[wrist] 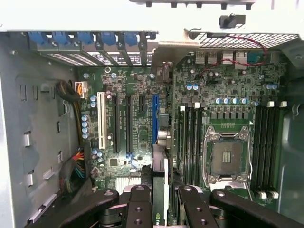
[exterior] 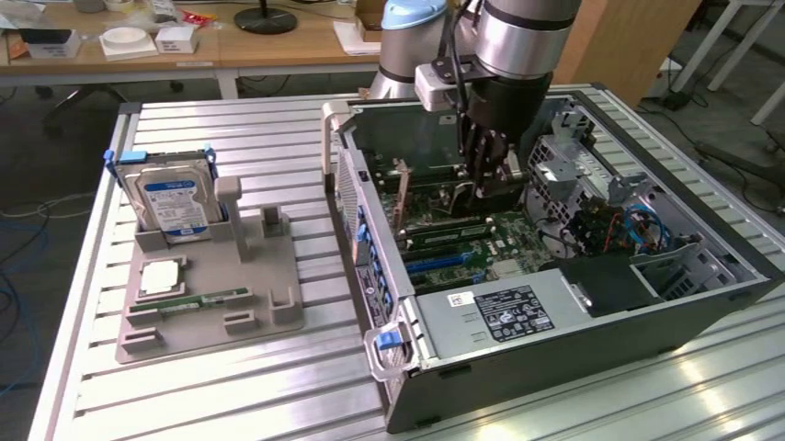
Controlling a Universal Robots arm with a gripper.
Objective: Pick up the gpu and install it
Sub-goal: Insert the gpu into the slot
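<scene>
Edge-on between my fingers stands the gpu (wrist: 160,185), a thin dark card, and my gripper (wrist: 164,205) is shut on it. The card hangs inside the open computer case (wrist: 28,142), over the motherboard, right beside the blue expansion slot (wrist: 155,118) and in line with it. Its far end reaches toward the row of blue slot clips (wrist: 102,39) at the case's rear wall. In the exterior view the gripper (exterior: 488,184) reaches down into the case (exterior: 589,322) with the dark gpu (exterior: 470,198) below its fingers. Whether the card touches the slot I cannot tell.
On the exterior view's left a grey holder (exterior: 202,294) carries a hard drive (exterior: 175,207), a green memory stick (exterior: 202,300) and a chip (exterior: 162,276). Inside the case are the power supply (exterior: 509,312), a drive cage (exterior: 571,165), the CPU socket (wrist: 228,156) and loose cables (wrist: 71,171).
</scene>
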